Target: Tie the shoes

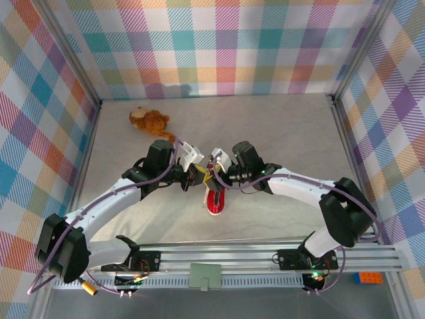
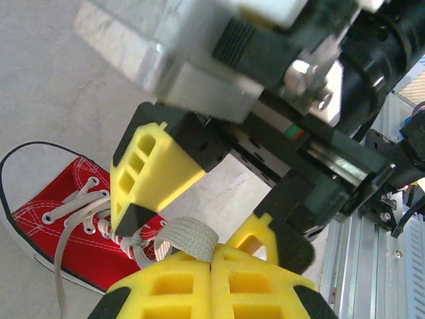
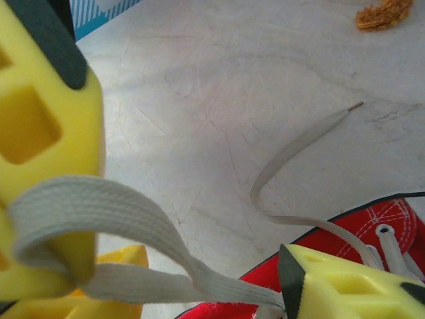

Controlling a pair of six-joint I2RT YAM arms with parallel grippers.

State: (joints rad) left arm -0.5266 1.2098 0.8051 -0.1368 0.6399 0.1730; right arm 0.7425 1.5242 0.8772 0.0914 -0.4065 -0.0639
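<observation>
Down near the middle of the counter (image 1: 279, 133) lies the red shoe (image 1: 214, 201), flat on its sole, between the two arms. Its white laces (image 2: 73, 219) are not tied. One lace end (image 3: 302, 146) lies loose on the counter beside the shoe. Just above the shoe, the left tool (image 2: 212, 269) has its yellow fingers pressed together. A loop of lace (image 2: 190, 238) sticks out from between them, so it is pinching the lace. The right tool (image 1: 214, 171) is right next to it, with its fingers spread apart. A band of lace (image 3: 99, 206) runs between its fingers (image 3: 46, 133). A brown toy (image 1: 150, 120) sits well apart from the shoe, near the back wall.
</observation>
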